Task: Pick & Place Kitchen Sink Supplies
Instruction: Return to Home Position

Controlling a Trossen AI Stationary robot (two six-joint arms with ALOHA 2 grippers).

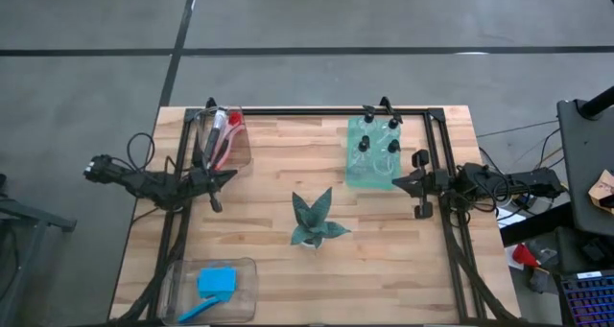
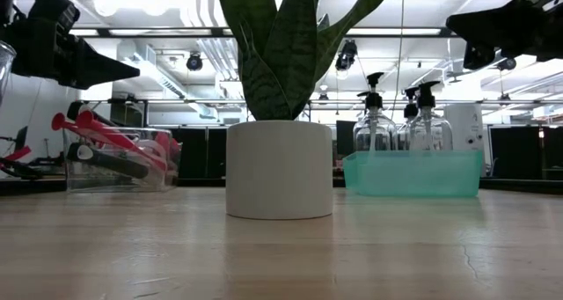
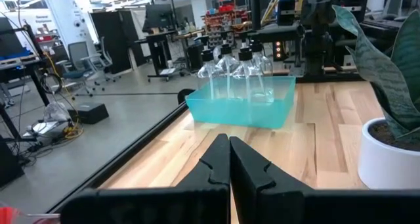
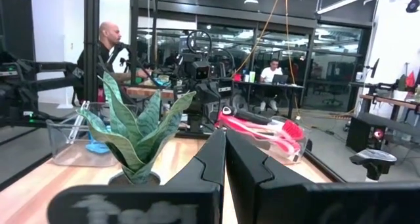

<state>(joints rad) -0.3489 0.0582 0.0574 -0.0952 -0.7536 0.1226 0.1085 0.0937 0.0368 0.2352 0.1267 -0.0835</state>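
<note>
the left gripper (image 1: 228,176) hangs over the left edge of the table (image 1: 384,260), just beside the clear bin (image 1: 242,156) at the far left corner. its fingers (image 3: 213,159) are pressed flat together with nothing between them. the right gripper (image 1: 396,183) hangs at the right edge, close to the near side of the teal bin (image 1: 353,178), and its fingers (image 4: 210,155) are likewise pinched together on nothing

the dish brushes (image 1: 223,137), red ones with a dark one among them, lie slanted inside that far clear bin, handles leaning on its wall. the black-capped bottles (image 1: 379,135) stand upright in the teal bin at the far right. a blue sponge (image 1: 217,279) lies in a second clear bin (image 1: 247,303) at the near left corner. the green plant (image 1: 315,220) in its white pot (image 2: 280,168) stands near the middle of the table, between the two arms and apart from all three bins
</note>
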